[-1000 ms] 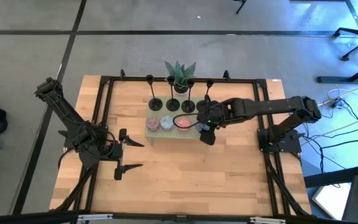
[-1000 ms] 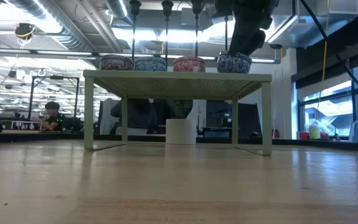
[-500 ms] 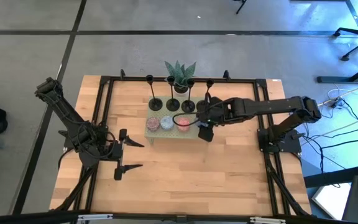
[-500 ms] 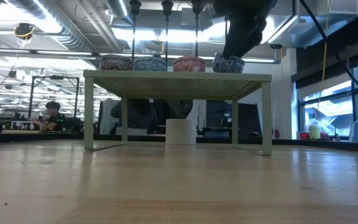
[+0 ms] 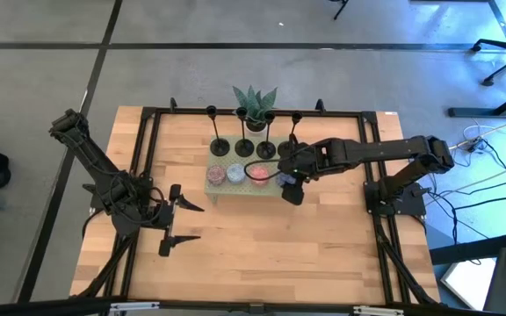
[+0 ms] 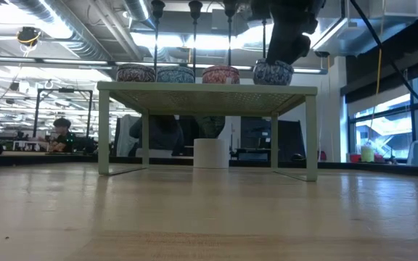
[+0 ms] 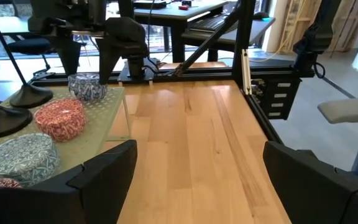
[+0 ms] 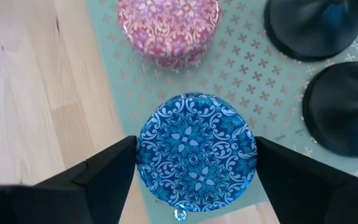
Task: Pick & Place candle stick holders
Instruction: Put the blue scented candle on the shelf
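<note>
From above I see four candle stick holders (image 5: pixel 220 146) standing along the back edge of the pale green rack (image 5: pixel 213 187); my right pincer (image 5: pixel 292 188) hangs over the rack's right end. My left pincer (image 5: pixel 176 221) waits wide above the wooden surface (image 5: pixel 262 246). At the right wrist, my fingers (image 8: pixel 98 171) flank the blue tin (image 8: pixel 196 149), contact unclear.

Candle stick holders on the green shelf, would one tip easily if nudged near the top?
Probably yes: the candle stick holders have tall, thin stems, so a high push has leverage. Their wide flat bases likely resist small low nudges. They look rigid, not floppy.
</note>
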Available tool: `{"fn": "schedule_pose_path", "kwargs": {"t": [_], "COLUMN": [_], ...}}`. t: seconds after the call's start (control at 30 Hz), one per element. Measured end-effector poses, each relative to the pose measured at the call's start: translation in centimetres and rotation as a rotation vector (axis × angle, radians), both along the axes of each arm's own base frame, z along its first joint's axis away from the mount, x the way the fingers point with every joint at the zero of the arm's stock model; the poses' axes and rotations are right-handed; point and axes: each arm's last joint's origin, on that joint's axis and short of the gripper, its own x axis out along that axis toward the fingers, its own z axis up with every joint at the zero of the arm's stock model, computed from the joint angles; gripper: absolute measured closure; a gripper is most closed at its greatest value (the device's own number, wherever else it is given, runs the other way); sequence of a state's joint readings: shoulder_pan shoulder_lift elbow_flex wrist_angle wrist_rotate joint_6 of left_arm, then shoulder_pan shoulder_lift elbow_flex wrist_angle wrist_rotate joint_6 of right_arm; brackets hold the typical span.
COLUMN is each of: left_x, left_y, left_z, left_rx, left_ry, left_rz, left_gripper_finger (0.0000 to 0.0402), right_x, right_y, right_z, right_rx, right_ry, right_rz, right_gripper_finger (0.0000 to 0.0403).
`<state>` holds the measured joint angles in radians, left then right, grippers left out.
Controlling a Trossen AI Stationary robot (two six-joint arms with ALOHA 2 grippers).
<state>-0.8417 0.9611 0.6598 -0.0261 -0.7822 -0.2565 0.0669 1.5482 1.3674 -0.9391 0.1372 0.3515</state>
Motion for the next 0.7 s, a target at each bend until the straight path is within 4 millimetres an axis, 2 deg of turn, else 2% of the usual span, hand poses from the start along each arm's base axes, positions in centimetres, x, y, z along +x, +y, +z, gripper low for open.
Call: {"fn": "schedule_pose_path", "kwargs": {"t": [0.7], "left_x": [0.0], "left_y": [0.0], "left_z": [0.02], "left_rx": [-0.003], "left_ry": [-0.001], "left_rz": [0.001], "left_gripper_finger": [0.0054], "right_x": [-0.19], "right_y": [0.0], "right_z": [-0.1], "right_rx": [-0.003], "right_ry": [0.031], "right_rz": [0.085], "right_gripper_finger": [0.0086]}}
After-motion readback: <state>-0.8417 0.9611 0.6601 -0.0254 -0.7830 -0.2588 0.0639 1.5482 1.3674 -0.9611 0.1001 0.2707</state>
